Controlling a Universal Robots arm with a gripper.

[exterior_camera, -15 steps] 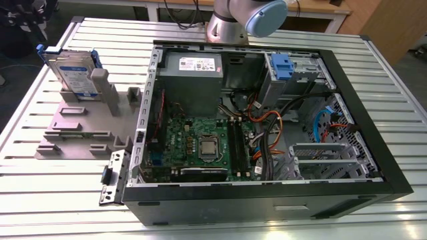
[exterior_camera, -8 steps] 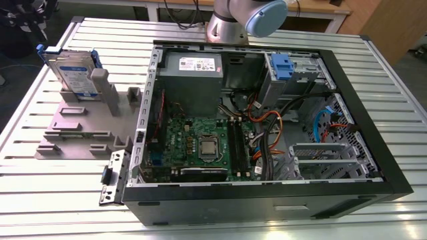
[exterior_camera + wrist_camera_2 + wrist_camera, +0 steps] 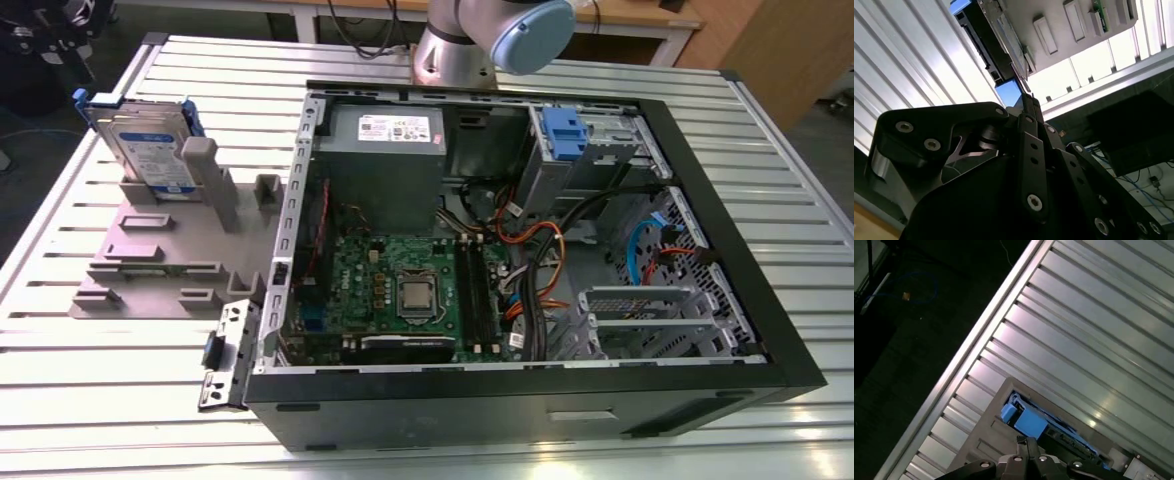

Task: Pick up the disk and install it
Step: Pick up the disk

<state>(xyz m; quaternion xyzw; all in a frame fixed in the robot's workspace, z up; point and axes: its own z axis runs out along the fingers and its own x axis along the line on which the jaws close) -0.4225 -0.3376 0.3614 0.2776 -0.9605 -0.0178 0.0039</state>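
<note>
The arm (image 3: 461,40) rises from the worktop's far edge, behind the open computer case (image 3: 750,240). Its claw (image 3: 1024,442) hangs above the disk (image 3: 140,150), pointing down. The fingers look pressed together, gripping nothing. The disk stands on edge in a grey holder (image 3: 147,270) near the far corner at the exterior view's left.

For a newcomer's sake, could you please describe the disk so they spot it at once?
Find the open computer case on the slatted table; on the exterior view's left of it lies a grey holder. The disk stands on edge at its far end, a flat silver slab with blue side rails, unlike the grey posts beside it.
</note>
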